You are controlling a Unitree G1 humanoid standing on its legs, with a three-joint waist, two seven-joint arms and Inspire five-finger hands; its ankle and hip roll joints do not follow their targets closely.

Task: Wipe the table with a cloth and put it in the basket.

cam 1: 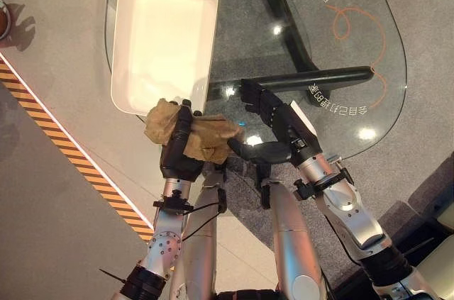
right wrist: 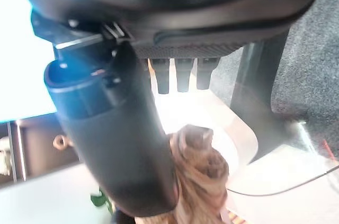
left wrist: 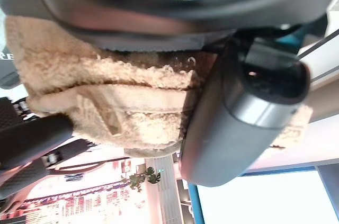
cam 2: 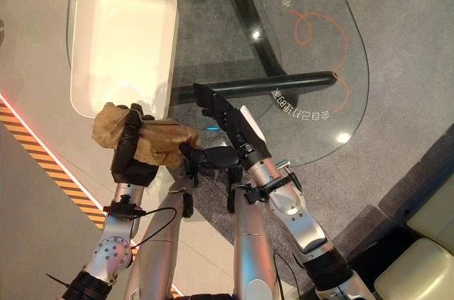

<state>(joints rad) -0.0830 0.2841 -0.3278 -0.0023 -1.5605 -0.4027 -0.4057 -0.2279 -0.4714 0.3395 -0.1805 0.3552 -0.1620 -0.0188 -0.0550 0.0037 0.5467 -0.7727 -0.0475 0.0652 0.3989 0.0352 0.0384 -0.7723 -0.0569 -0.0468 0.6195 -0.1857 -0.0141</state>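
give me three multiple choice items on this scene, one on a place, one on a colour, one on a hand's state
1. Where is the white basket?
A. on the glass table's left part
B. on the floor
C. in the right hand

2. What colour is the cloth?
A. blue
B. tan
C. black

3. What state is the left hand in?
A. open, flat on the glass
B. shut and empty
C. shut on the cloth

Answers:
1 A: the basket stands on the glass table, at its left end.
2 B: the left wrist view shows tan, fluffy fabric.
3 C: its fingers curl round the cloth just before the basket's near edge, while the right hand lies open with straight fingers beside it.
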